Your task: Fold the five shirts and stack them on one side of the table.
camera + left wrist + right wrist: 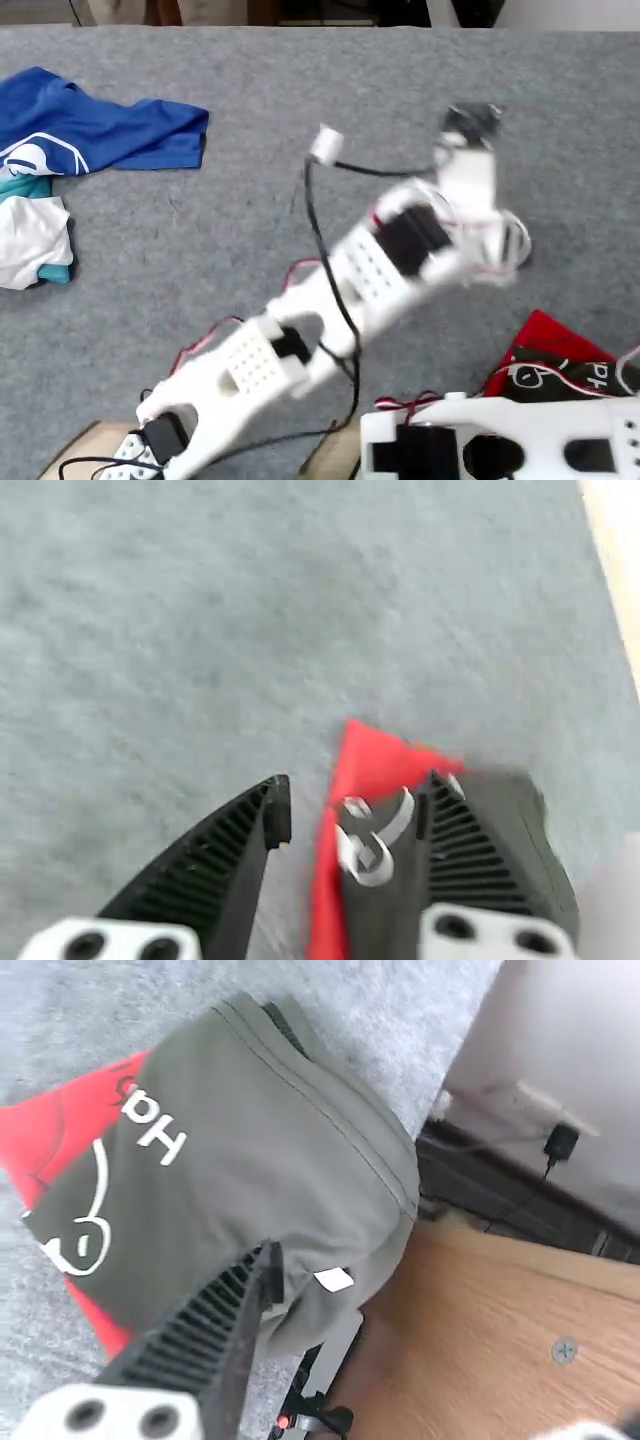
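Left tool (358,790) apart, near red-dark shirt (372,758) | right arm (500,445) beside it | blue shirt (90,125), white shirt (30,240) well apart

Left hand (357,785) gaping, left arm (370,265) outstretched, right arm (520,440) low

Table (250,90): showing mottled grey all across the high view.
Blue shirt (110,125): lying royal blue at the upper left, carrying thin white stripes.
White shirt (30,240): showing white with teal trim at the left edge.
Red shirt (540,335): showing bright red at the lower right.
Dark shirt (260,1180): appearing olive-grey, wearing white lettering and a white line drawing.
Arms (370,265): showing white shells, black motors, red and black wires.
Left fingers (220,860): showing ribbed black.
Wooden surface (480,1340): showing light brown at the lower right.
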You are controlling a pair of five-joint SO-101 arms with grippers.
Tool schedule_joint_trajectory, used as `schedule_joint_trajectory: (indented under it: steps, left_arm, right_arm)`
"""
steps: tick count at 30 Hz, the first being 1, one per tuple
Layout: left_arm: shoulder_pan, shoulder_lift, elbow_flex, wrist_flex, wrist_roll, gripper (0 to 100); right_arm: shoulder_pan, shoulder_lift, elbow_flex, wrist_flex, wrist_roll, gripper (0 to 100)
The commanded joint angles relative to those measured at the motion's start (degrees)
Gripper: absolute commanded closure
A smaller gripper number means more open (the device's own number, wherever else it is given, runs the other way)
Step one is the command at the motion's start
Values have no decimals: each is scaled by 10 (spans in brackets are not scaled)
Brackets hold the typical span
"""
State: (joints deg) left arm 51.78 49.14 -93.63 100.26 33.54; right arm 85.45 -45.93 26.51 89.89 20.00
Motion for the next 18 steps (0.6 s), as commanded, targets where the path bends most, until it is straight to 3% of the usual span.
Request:
schedule_joint_trajectory:
  steps: [1,6,9,14,18]
  left_arm:
    - [-113,-40,-11,6,-5,849]
    - [-311,-66,33,6,-72,895]
    - [-441,-77,87,6,-127,896]
    - [-642,-110,213,6,-297,896]
    - [-783,-150,308,6,-347,896]
  right_arm:
    - [-65,-47,-22,26,-4,682]
    - [-217,-94,-21,35,-8,885]
    - [-321,-102,-20,37,-21,896]
    - [-497,-72,-4,33,-103,896]
    - [-612,-8,12,18,-149,896]
